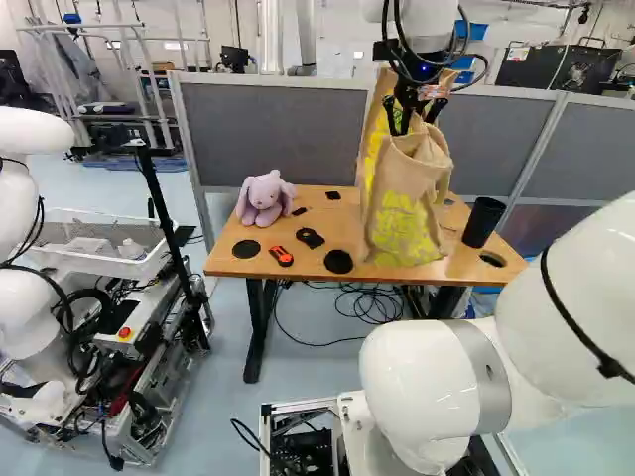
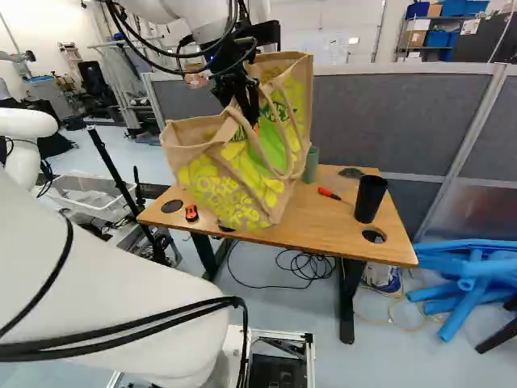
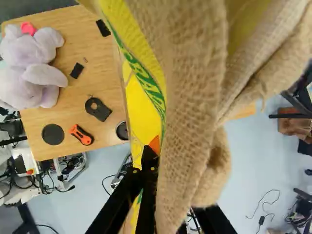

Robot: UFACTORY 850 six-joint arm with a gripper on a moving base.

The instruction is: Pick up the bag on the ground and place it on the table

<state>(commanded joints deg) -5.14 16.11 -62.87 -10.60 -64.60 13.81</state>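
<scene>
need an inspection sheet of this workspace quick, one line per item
surface: wooden table, its top carrying scattered items
job's things: printed bag, upright at the table, off the floor; whether its base bears on the top cannot be told
clutter: plush rabbit, orange and black tool, black disc, black cup, red-handled tool
gripper: gripper at the bag's top, grip itself hidden
cables: black cables coiled on the floor under the table
surroundings: grey partition behind, blue tubes at the right base view's right, another robot at the left base view's left
</scene>
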